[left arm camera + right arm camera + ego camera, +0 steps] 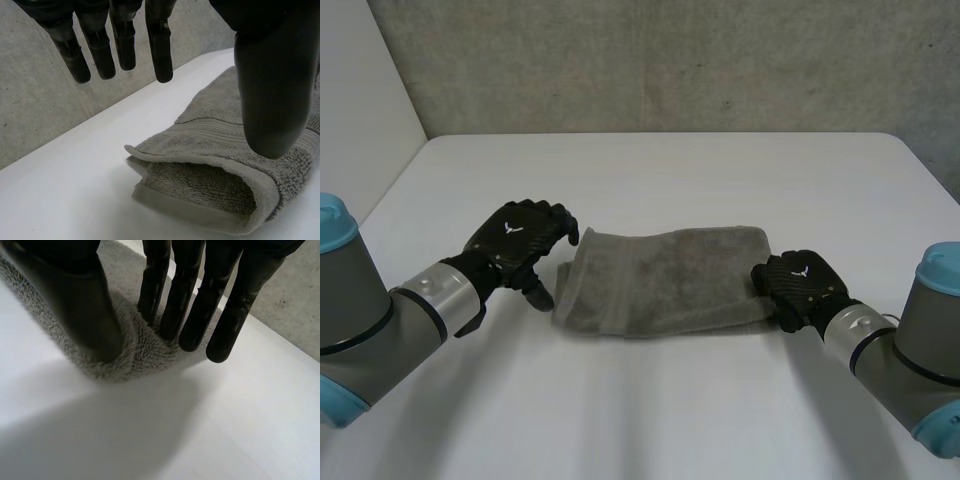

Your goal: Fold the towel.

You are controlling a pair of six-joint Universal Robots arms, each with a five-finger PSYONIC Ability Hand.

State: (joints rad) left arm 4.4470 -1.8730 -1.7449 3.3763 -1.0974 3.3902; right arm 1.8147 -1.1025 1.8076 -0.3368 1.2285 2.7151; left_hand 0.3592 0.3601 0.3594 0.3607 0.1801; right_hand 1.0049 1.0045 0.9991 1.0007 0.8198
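While the folded towel (pixel 665 282) lies central on the table (pixel 650 170), we see the left hand (pixel 520 238) spread wide just off its left end. Bent fingers of the right hand (pixel 802 285) close on its right end.

2 arms reach in from the near side, the left arm (pixel 380 310) and the right arm (pixel 910 345), each ending in a black hand turned back-upward. The left hand (pixel 520 242) hovers with its fingers (pixel 160 45) hanging straight and slightly spread, the thumb apart, nothing held. The right hand (pixel 802 285) lies low, its bent fingers (pixel 192 305) and thumb closing on the end of the towel (pixel 660 280).
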